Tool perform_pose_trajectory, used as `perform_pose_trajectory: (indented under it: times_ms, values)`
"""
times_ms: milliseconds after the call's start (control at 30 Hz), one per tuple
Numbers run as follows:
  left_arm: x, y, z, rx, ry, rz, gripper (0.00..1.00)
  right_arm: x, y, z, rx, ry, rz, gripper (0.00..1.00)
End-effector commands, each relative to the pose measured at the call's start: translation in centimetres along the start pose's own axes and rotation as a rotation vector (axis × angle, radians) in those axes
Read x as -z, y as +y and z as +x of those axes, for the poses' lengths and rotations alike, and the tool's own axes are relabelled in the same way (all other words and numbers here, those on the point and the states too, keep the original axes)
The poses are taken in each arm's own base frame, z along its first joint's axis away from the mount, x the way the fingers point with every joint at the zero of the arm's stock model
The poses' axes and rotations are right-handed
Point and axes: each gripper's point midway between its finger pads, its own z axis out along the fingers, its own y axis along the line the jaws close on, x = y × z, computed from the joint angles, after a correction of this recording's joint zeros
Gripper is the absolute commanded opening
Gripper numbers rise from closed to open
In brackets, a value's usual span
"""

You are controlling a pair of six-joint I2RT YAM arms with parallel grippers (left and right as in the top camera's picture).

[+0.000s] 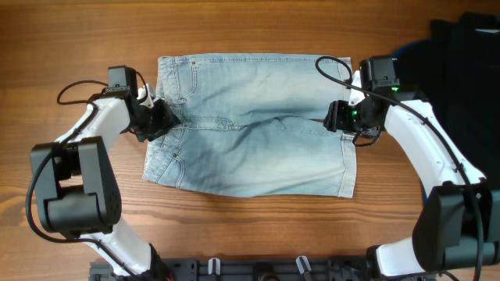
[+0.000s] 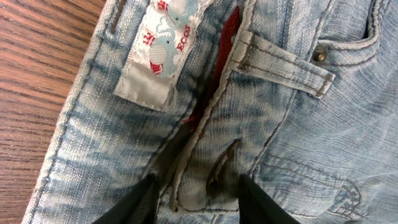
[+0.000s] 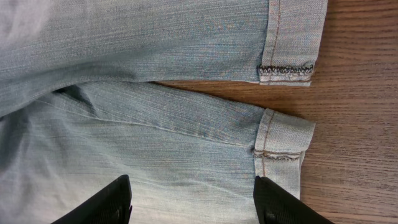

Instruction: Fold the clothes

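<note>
Nearest the arm bases, bare wooden bench (image 1: 250, 234) is showing in front of the denim shorts (image 1: 250, 125). They are lying spread flat at the middle of the bench, with the waistband toward the left arm (image 1: 105, 125) and the hemmed legs toward the right arm (image 1: 422, 148).

Midway up the shorts, both arms are reaching in from the sides. The left jaws are standing partly open over the waistband, their two black fingers (image 2: 140, 202) straddling a fold of denim. Just beyond them a white label (image 2: 152, 62) with red marks, a belt loop (image 2: 286, 62) and a rivet (image 2: 319, 55) are showing.

The right jaws are standing wide over one leg, fingers (image 3: 106, 202) apart near its hem (image 3: 283, 140) and gripping nothing. The other leg's hem (image 3: 289, 68) is lying just past a strip of bare wood.

Farthest off, at the back right corner, a dark garment (image 1: 469, 62) is lying apart from the shorts.
</note>
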Motion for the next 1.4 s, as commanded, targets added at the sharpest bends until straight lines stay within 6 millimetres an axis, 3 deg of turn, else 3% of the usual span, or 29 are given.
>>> perform_pose_trajectory:
  times_ms: [0, 133, 200, 367, 533, 767, 867, 1033, 1167, 1367]
  values:
    - [-0.6, 0.4, 0.1, -0.014, 0.016, -0.014, 0.22, 0.1, 0.3, -0.1, 0.021, -0.007, -0.014, 0.64]
    - [-0.5, 0.3, 0.1, -0.015, 0.013, -0.013, 0.04, 0.1, 0.3, -0.1, 0.02, -0.007, -0.014, 0.64]
    - [-0.2, -0.4, -0.3, -0.02, 0.009, 0.015, 0.04, 0.1, 0.3, -0.1, 0.02, -0.007, -0.014, 0.64]
    - [4.2, -3.1, -2.9, -0.051, -0.065, 0.037, 0.04, 0.1, 0.3, -0.2, 0.022, -0.011, -0.015, 0.64]
    - [4.7, 0.9, -4.2, -0.027, -0.147, -0.198, 0.04, 0.1, 0.3, -0.2, 0.022, -0.011, -0.014, 0.64]
    - [4.6, 1.0, -3.9, -0.025, -0.139, -0.201, 0.04, 0.5, -3.7, -2.0, -0.019, -0.103, 0.218, 0.63]
    - [4.6, 1.1, -3.8, -0.023, -0.132, -0.204, 0.04, 0.1, -5.1, -2.8, -0.049, -0.126, 0.263, 0.53]
    - [4.6, 1.1, -3.8, -0.023, -0.132, -0.204, 0.04, -3.7, -7.8, -1.7, -0.03, -0.018, 0.369, 0.53]
    - [4.6, 1.1, -3.7, -0.022, -0.129, -0.204, 0.04, -3.5, -10.3, -0.5, -0.104, 0.04, 0.393, 0.57]
    - [4.6, 1.1, -3.7, -0.022, -0.129, -0.204, 0.05, -4.2, -8.1, 0.7, -0.15, 0.112, 0.157, 0.57]
